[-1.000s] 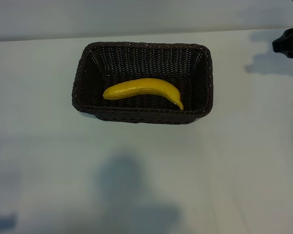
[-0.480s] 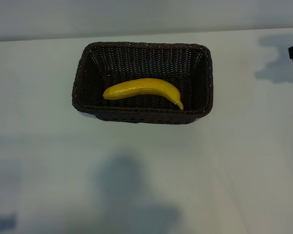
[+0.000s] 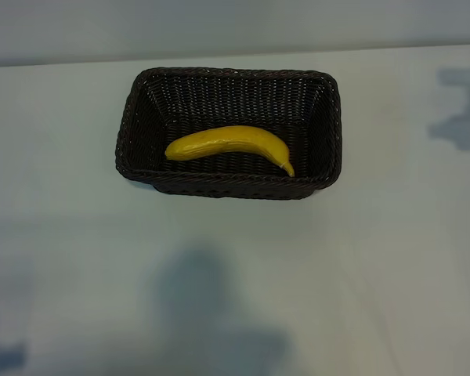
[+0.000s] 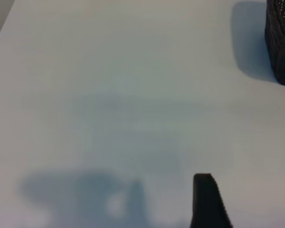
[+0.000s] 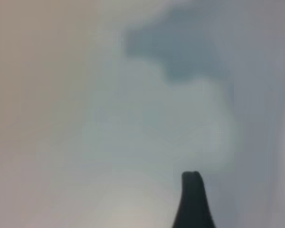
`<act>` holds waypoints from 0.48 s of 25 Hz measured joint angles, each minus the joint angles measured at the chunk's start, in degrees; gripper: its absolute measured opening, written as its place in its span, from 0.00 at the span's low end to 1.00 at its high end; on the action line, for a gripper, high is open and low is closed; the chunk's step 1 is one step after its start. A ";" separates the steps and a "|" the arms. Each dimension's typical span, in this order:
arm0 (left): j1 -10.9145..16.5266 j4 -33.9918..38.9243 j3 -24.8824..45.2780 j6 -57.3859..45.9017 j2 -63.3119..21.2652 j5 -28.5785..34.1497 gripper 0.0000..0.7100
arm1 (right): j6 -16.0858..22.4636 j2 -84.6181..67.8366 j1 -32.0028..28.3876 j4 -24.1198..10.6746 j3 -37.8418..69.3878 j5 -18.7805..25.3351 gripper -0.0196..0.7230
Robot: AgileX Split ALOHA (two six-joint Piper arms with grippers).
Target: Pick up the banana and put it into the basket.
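Observation:
The yellow banana (image 3: 229, 143) lies on the floor of the dark brown wicker basket (image 3: 229, 186), stem end toward the basket's right side. Neither arm shows in the exterior view. In the left wrist view my left gripper (image 4: 249, 199) hangs open over bare table with nothing between its fingers, and a corner of the basket (image 4: 281, 42) shows well beyond it. The right wrist view gives only one dark finger (image 5: 192, 202) of the right gripper over bare table, holding nothing.
The white table (image 3: 235, 274) surrounds the basket on all sides. Soft shadows of the arms fall on it at the near left (image 3: 0, 352), near middle (image 3: 207, 313) and far right (image 3: 458, 117). The table's far edge runs just behind the basket.
The right gripper, seen at the far right edge a second ago, has drawn off to the right and out of the exterior view. Banana and basket have not moved.

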 joint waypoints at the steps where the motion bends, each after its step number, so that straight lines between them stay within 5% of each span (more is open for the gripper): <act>1: 0.00 0.00 0.00 0.00 0.00 0.00 0.63 | 0.39 -0.62 0.00 -0.44 0.00 0.83 0.73; 12: 0.00 0.00 0.00 0.00 0.00 0.00 0.63 | 1.09 -13.74 0.00 -0.90 1.97 6.34 0.73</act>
